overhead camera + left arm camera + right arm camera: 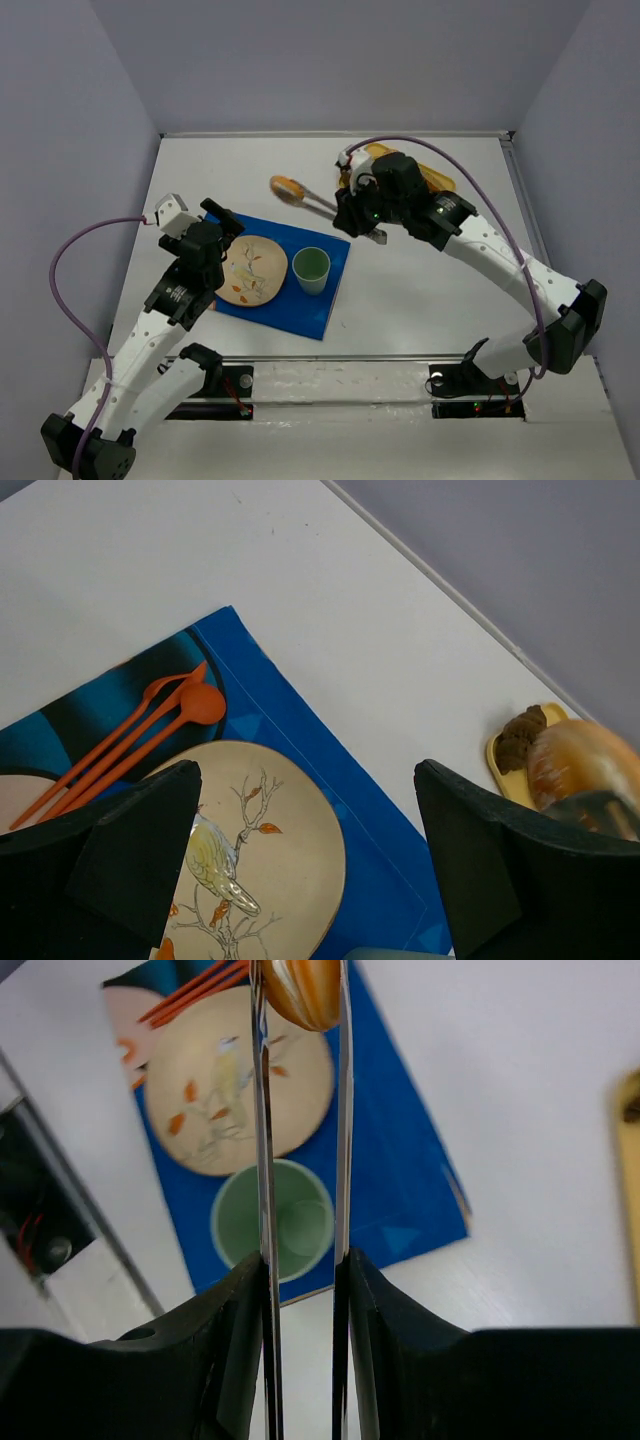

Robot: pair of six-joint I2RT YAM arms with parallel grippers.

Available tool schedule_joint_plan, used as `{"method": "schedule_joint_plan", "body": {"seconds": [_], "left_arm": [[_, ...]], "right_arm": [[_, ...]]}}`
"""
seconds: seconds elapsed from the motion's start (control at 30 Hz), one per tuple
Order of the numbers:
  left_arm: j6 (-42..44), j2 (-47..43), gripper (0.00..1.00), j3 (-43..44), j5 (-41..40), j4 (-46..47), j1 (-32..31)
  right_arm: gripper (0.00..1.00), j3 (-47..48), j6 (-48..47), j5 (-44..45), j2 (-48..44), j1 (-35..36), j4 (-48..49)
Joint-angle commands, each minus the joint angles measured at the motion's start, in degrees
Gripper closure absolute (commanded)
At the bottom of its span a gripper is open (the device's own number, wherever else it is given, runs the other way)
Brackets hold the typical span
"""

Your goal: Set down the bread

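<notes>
**Right claw squeezes tongs that carry the bread, just short of the plate**

Your right gripper (305, 1260) is pressed together on a pair of metal tongs (262, 1160). It squeezes the two blades so that their tips clamp the bread (303, 988), a glossy orange-brown roll. That squeeze is the only thing holding the roll, so easing the jaws would probably drop it.

The long blades keep your claw well back from the plate (252, 270) while the bread reaches ahead of it. From above, the bread sits beyond the plate's far rim and a little to its right, past the far edge of the blue mat (310, 312). It appears to be held up in the air rather than resting on the table (420, 290).

The plate, cream with a bird painted on it, has nothing on its face, which makes it the likely landing spot.

Your left gripper (307, 780) is spread wide and holds nothing. It hovers at the plate's far-left rim, probably waiting out of the tongs' path.

An orange fork and spoon (150, 730) lie on the mat beside the plate. A green cup (311, 270) stands just right of the plate. A yellow tray (435, 178) lies well off to the plate's far right, and a brown piece (522, 737) sits on it.
</notes>
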Motion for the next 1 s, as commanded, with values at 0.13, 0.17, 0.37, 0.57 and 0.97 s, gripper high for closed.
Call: {"method": "schedule_joint_plan", "body": {"seconds": [0.13,0.17,0.37,0.57,0.97], "left_arm": [[-0.2,-0.7,0.01,0.1,-0.1,1.4,0.4],[-0.3,-1.0,0.01,0.1,-0.1,1.1,0.4],[-0.8,-3.3,0.01,-0.6,-0.5,0.7,0.4],[-0.9,-3.3,0.01,-0.7,-0.5,0.6,0.4],[-0.8,-3.3,0.01,-0.6,-0.2,0.6,0.4]], "right_arm": [[0.70,6.5,-6.5,-8.0,10.2,12.9,1.0],[0.70,8.8,-6.9,-7.9,13.1,13.4,0.4],[0.62,16.7,-9.2,-7.2,23.1,16.8,-6.4],[0.48,19.8,-9.5,-5.8,26.2,17.3,-9.0],[0.43,22.3,-9.6,-5.2,26.0,17.3,-8.9]]}}
